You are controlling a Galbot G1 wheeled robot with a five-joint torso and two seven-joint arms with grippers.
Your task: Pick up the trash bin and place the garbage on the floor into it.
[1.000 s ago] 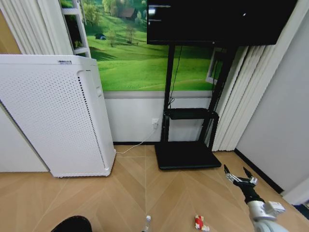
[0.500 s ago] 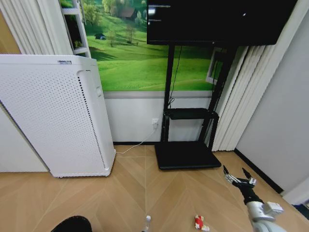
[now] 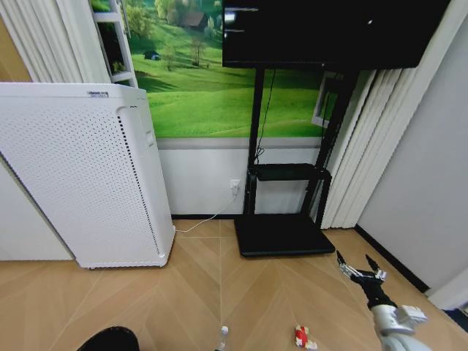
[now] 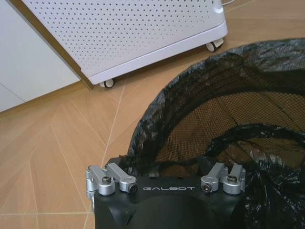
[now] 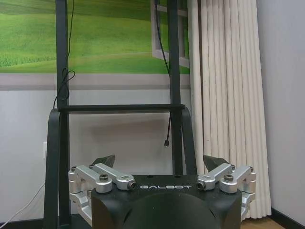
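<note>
Landmark for this entry: the tall white perforated appliance on castors point(image 3: 84, 172), standing against the wall.

Right gripper point(image 3: 360, 268) is hovering above the wood floor, well to the right of the appliance and just in front of the flat black base of the TV stand point(image 3: 281, 234). Its two fingers are standing spread wide with nothing between them; the right wrist view point(image 5: 159, 164) is showing the same, dark fingertips point(image 5: 104, 161) far apart and pointing at the stand's uprights and the pleated white curtain point(image 5: 228, 95).

Left gripper point(image 4: 164, 168) is sitting at the rim of the small black round mesh trash bin lined with a black plastic bag point(image 4: 228, 109), on the floor just in front of the appliance's castored corner. Its fingertips are lying under the crumpled bag edge, but they are wide open, not clamping the rim.

In the head view the bin's rim point(image 3: 108, 339) is showing in front of the appliance. Garbage is lying on the floor right of the bin: a small clear bottle point(image 3: 222, 338), then a crumpled red-and-white wrapper point(image 3: 303, 336) nearer the right gripper.
</note>
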